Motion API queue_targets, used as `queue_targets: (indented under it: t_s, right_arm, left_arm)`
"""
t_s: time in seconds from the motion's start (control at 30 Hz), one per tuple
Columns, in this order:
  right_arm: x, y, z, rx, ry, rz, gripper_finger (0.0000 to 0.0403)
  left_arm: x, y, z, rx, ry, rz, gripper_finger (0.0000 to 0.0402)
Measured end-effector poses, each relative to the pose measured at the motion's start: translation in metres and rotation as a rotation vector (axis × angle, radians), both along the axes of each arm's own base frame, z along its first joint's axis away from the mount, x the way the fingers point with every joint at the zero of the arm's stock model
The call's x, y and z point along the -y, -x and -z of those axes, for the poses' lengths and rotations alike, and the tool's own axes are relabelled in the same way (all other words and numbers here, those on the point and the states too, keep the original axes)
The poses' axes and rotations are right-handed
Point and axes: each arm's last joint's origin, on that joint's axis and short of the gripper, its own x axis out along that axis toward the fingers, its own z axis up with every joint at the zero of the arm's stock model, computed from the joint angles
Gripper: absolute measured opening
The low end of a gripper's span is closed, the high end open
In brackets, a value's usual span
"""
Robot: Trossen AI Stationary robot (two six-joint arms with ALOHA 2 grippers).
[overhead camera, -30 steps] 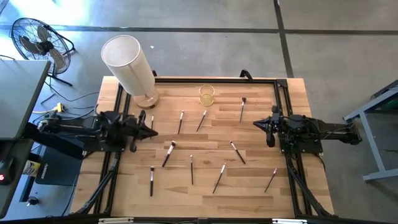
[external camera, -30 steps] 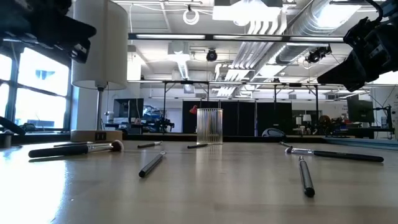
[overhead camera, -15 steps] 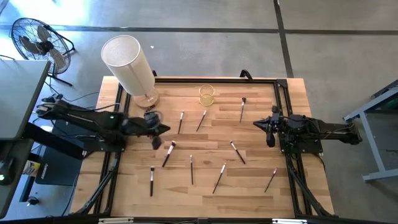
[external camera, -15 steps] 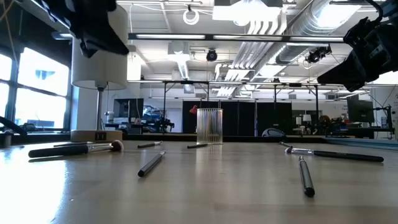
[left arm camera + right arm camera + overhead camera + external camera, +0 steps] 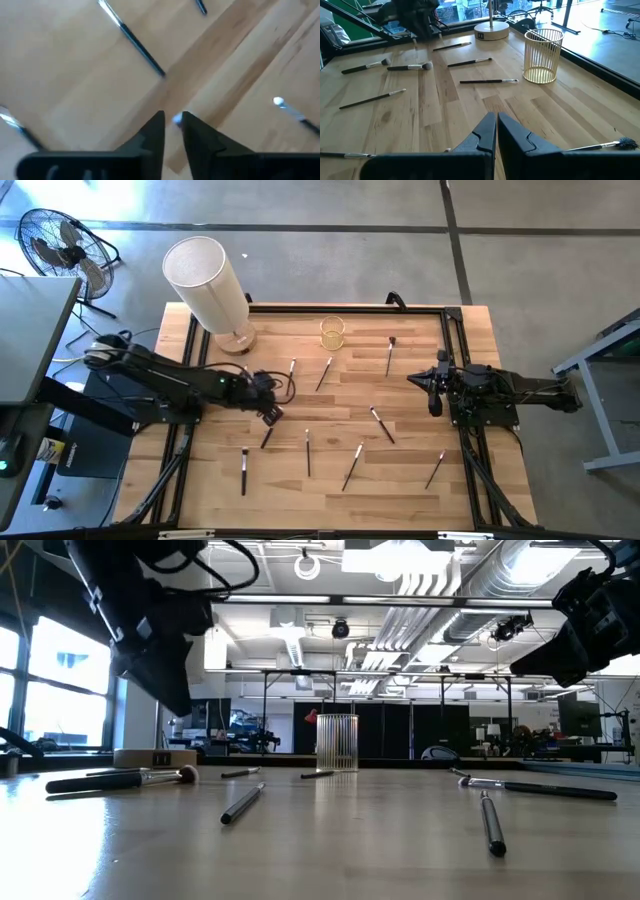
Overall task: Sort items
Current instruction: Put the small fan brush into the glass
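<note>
Scanning the high view: one cup [image 5: 332, 332] and one white cylinder [image 5: 205, 280] stand at the surface's [image 5: 400, 500] far edge, the cylinder on the left arm's side of the cup. All brushes lie flat on the wood, outside the cup.

Nine brushes countable from above:
- two just near-side of the cup [image 5: 325, 373] [image 5: 291, 367]
- one beside the cup toward the right arm [image 5: 390, 355]
- one mid-surface [image 5: 381, 424]
- one under the left pincer [image 5: 266, 437]
- four in the row farthest from the cup [image 5: 243, 470] [image 5: 308, 452] [image 5: 352, 467] [image 5: 436, 468]

Left pincer [image 5: 272, 412] is over the wood on the cup's near-left side. Its wrist view shows the pincer [image 5: 173, 131] with a narrow gap, gripping nothing, tips pointing down at bare wood near a dark handle [image 5: 134, 39].

Right pincer [image 5: 432, 385] waits at the right edge, well apart from the cup, tips pressed together [image 5: 496, 124], holding nothing.

The right wrist and low views both show the cup's ribbed wall [image 5: 540, 56]. Only the low view [image 5: 337, 742] shows the left arm hanging clear above the surface. The high view shows the floor fan [image 5: 60, 245].
</note>
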Motion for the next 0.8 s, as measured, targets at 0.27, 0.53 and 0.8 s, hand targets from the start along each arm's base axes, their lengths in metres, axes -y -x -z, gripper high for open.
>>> queue_targets:
  t_s: [0.27, 0.53, 0.8]
  right_arm:
    - [0.0, 0.0, 0.0, 0.0, 0.0, 0.0, 0.0012]
    - [0.0, 0.0, 0.0, -0.001, 0.0, 0.0, 0.0012]
    - [0.0, 0.0, 0.0, -0.001, 0.0, 0.0, 0.0012]
  left_arm:
    - [-0.009, -0.02, 0.027, -0.058, 0.181, -0.029, 0.0135]
    - [-0.008, -0.029, 0.039, -0.064, 0.211, -0.02, 0.014]
    - [-0.008, -0.033, 0.062, -0.159, 0.2, -0.08, 0.014]
